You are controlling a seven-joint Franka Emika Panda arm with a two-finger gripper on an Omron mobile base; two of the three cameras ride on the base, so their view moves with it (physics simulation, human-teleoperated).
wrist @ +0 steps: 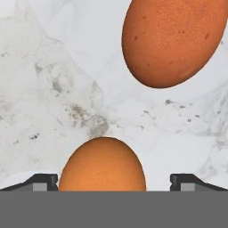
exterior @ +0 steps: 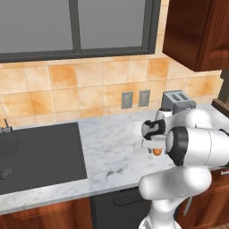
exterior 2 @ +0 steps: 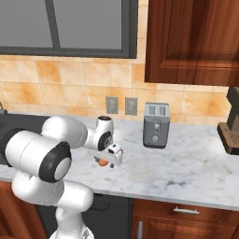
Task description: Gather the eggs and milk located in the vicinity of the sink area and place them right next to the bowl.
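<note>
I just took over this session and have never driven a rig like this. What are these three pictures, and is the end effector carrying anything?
You are looking at one white robot arm on a drivable base in a simulated kitchen. Two pictures come from cameras on the base, behind the arm to its left and right; the third looks along the end effector itself.

On the marble counter stand a silver toaster by the wall and a dark sink to the left. The hand view shows two brown eggs: the near egg sits between the open fingertips, and the far egg lies beyond on the counter. The jaws are wide apart, so nothing is gripped yet.
</note>
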